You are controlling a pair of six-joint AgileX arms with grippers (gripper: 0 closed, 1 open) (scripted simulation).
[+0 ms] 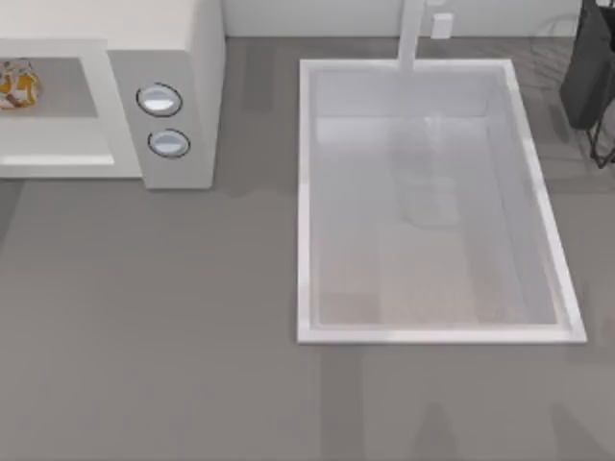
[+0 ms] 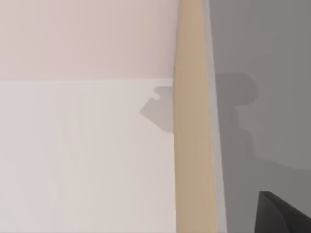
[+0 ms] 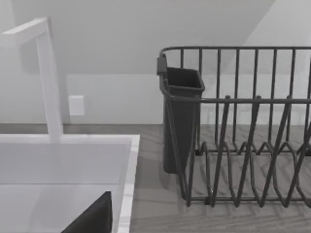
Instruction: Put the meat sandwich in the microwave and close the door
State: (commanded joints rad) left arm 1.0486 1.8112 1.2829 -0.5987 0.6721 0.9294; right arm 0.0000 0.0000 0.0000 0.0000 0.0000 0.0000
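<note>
The meat sandwich (image 1: 17, 84) sits inside the microwave (image 1: 183, 58) at the bench's (image 1: 144, 317) far left corner, its front standing open. The sink (image 1: 307, 192) lies to the right, a dish rack (image 3: 243, 136) beyond it. Neither gripper's opening can be told.

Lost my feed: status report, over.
Meat sandwich sits inside the microwave. Cavity looks open from above, door not closed. Sink to the right, nothing blocking.
</note>
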